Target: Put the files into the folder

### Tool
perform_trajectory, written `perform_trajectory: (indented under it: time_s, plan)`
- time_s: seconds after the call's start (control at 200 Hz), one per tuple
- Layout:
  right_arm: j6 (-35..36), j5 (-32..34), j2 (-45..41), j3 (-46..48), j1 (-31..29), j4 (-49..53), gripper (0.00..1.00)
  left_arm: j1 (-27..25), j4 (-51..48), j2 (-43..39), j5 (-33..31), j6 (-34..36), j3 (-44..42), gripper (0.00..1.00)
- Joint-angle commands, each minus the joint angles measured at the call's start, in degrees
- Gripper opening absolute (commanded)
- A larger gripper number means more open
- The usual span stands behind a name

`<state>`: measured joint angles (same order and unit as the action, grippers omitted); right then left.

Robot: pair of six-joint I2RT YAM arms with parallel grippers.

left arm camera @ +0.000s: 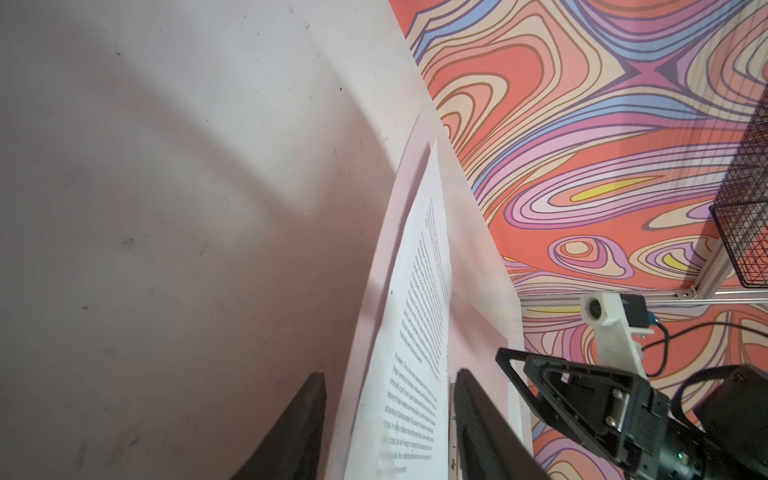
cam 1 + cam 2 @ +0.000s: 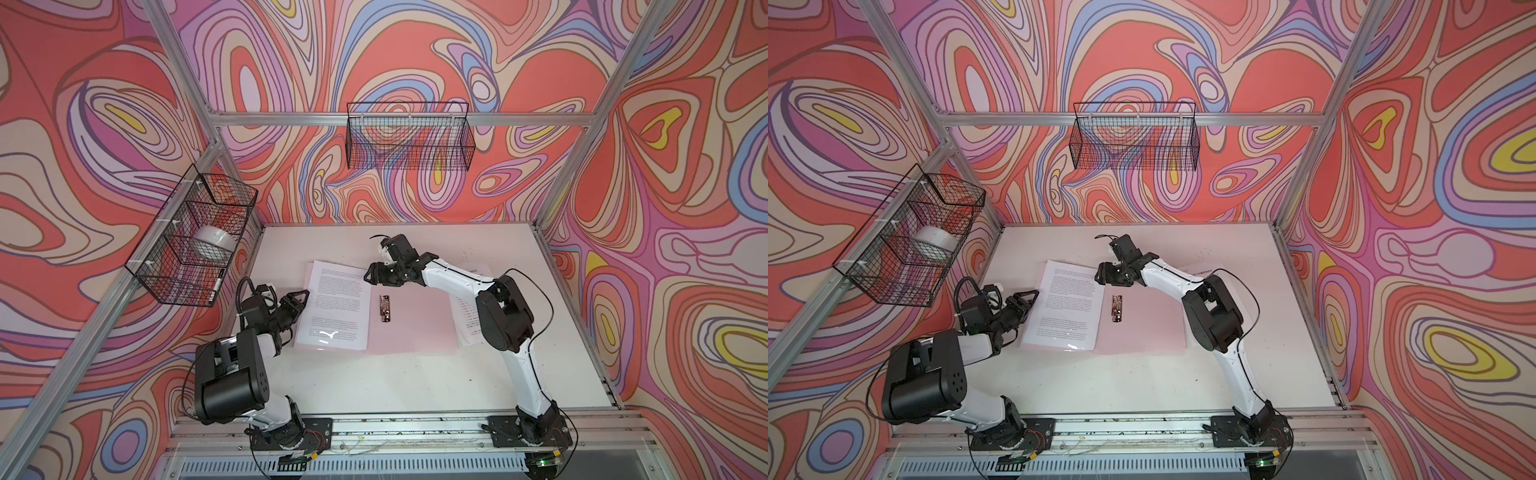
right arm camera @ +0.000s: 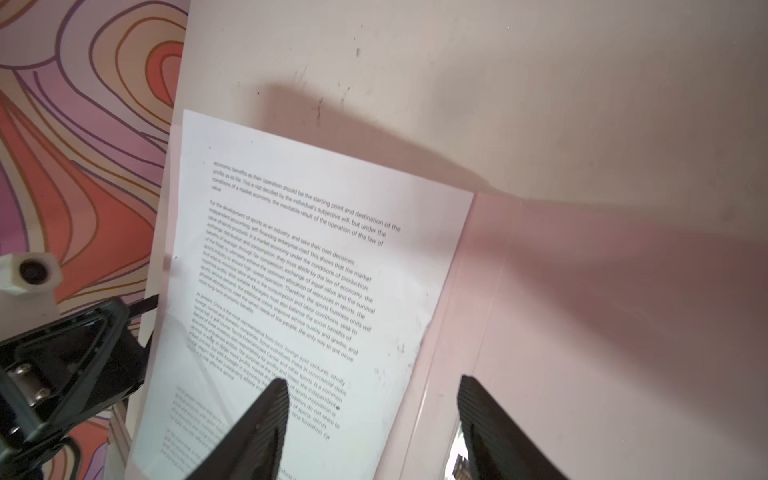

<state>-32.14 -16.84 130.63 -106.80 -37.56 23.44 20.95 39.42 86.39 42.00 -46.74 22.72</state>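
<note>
A: Well, state of left fingers (image 1: 303, 424) and right fingers (image 3: 262, 419)?
B: Both apart, gripping nothing, at edges of printed sheet (image 2: 334, 305); flat on left half of open folder (image 2: 411, 328), on tabletop (image 2: 395, 382).

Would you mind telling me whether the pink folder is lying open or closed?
Open: the folder lies spread flat, its metal clip exposed at the spine, a printed sheet on one half.

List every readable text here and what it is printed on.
"should be the starting point and destination of the": top of the printed sheet on the folder.
"For the development of sports as an industry, and take their own decisions": same sheet.
Dense text continues; lowest paragraphs too blurred.
Second sheet beside the folder: too small to read.
</note>
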Motion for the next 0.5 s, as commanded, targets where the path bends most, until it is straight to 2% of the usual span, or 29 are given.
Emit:
perform_trajectory:
  time_s: [0.0, 0.19, 0.496]
  plan:
    - [4.3, 3.0, 4.5, -7.7, 0.1, 5.4, 0.69, -0.4, 2.6, 1.1, 0.9, -0.3, 0.5, 0.5]
    - [5.4, 6.3, 10.7, -14.0, 0.6, 7.6, 0.69, -0.3, 2.8, 1.2, 0.9, -0.3, 0.6, 0.5]
    - [5.0, 5.2, 14.4, -16.7, 1.2, 6.2, 0.69, -0.6, 2.7, 1.5, 0.9, -0.1, 0.7, 0.5]
